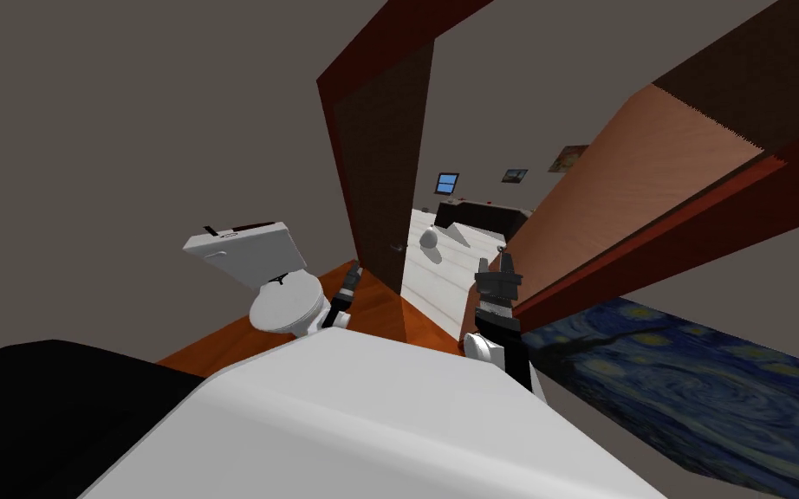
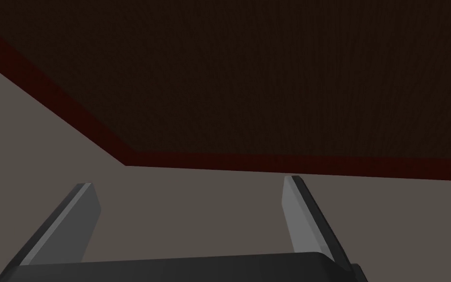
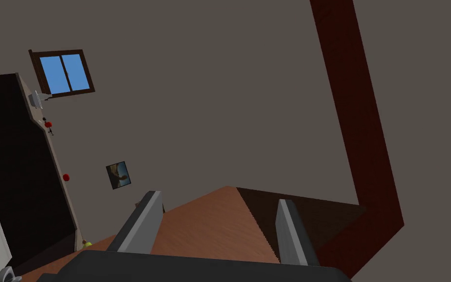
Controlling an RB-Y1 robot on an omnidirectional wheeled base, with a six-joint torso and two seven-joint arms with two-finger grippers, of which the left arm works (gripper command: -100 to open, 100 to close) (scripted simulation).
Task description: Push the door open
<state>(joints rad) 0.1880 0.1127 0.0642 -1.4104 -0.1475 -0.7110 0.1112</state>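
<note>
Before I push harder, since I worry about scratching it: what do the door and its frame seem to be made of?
The door looks like wood: a dull, reddish-brown face with a faint fine texture and no gloss, though it may be painted board. The frame looks like darker red stained wood, also matt; no grain shows clearly.

L gripper (image 2: 189, 182): two thin flat blade fingers (image 2: 68, 220), lt grey faces w/ darker edges, on a dark charcoal box w/ a rounded corner. R gripper (image 3: 218, 197): same build, grey blades on a dark block. Head view: L arm (image 1: 343, 299) slim, black w/ grey bands & a white segment. R arm (image 1: 500, 325) chunkier, dark grey & black blocks, w/ a white rounded joint at the base.
</note>
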